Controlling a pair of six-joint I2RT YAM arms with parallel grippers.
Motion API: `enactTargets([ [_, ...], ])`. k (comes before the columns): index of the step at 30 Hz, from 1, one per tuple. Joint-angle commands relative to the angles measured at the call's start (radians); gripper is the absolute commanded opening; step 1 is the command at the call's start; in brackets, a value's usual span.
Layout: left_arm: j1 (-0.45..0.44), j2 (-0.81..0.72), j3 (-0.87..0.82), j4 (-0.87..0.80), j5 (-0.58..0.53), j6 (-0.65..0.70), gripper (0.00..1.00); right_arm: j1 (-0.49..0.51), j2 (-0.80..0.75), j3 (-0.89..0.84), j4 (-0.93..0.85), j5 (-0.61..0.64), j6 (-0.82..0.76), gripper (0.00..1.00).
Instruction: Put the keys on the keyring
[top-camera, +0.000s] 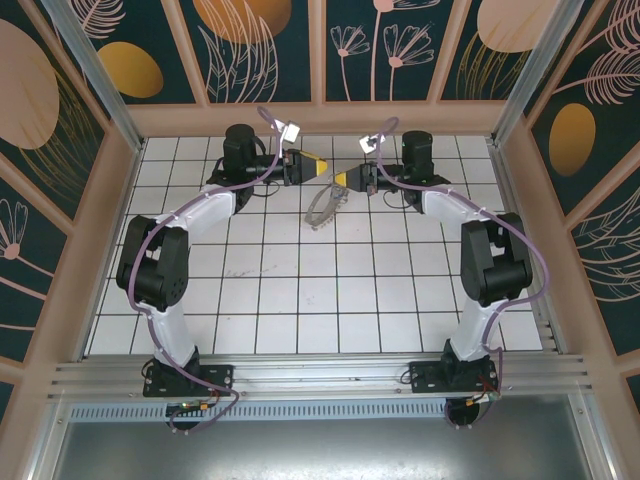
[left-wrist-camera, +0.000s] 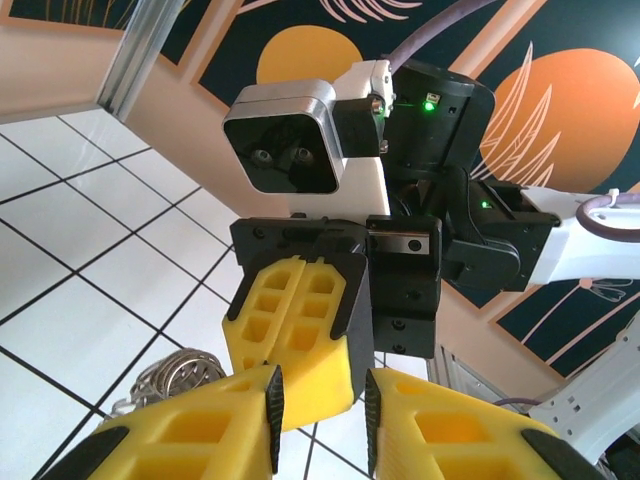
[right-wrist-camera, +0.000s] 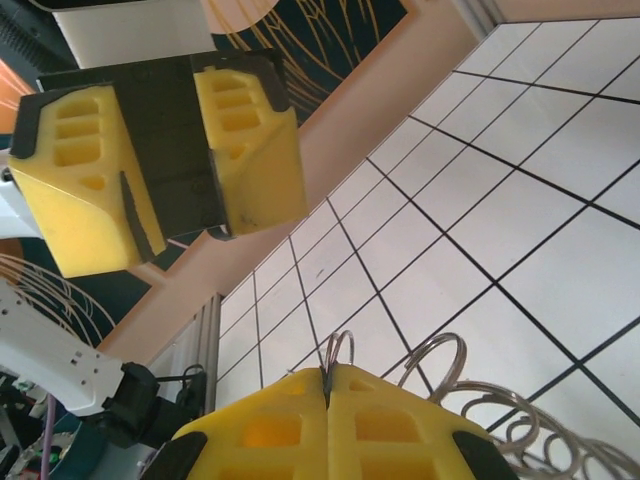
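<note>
Centrally, keyring (top-camera: 324, 207) pinched by right hand (right-wrist-camera: 328, 376), fingers (right-wrist-camera: 385, 425) pressed together; left hand (left-wrist-camera: 320, 410) held just opposite, fingers (left-wrist-camera: 200, 430) parted

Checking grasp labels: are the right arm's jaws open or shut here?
Shut. In the right wrist view the right gripper has its yellow jaws pressed together, a thin wire loop of the keyring pinched in the seam.

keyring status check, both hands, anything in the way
Right hand shut on thin wire keyring loop fringed with silvery pieces. Left hand open, facing it tip to tip. Nothing blocking between them.
</note>
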Motion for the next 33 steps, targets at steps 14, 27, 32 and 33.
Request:
enactTargets([
  [14,0.001,0.03,-0.053,0.085,0.043,-0.045,0.28,0.005,0.007,0.023,0.214,-0.073,0.121,0.0],
  [27,0.0,0.037,-0.081,0.213,0.057,-0.133,0.26,0.014,0.023,0.034,0.262,-0.066,0.167,0.0],
  [32,0.0,0.043,-0.078,0.234,0.049,-0.147,0.27,0.018,0.026,0.03,0.265,-0.067,0.164,0.0],
  [33,0.0,0.044,-0.078,0.233,0.048,-0.146,0.28,0.018,0.026,0.029,0.265,-0.067,0.164,0.0],
])
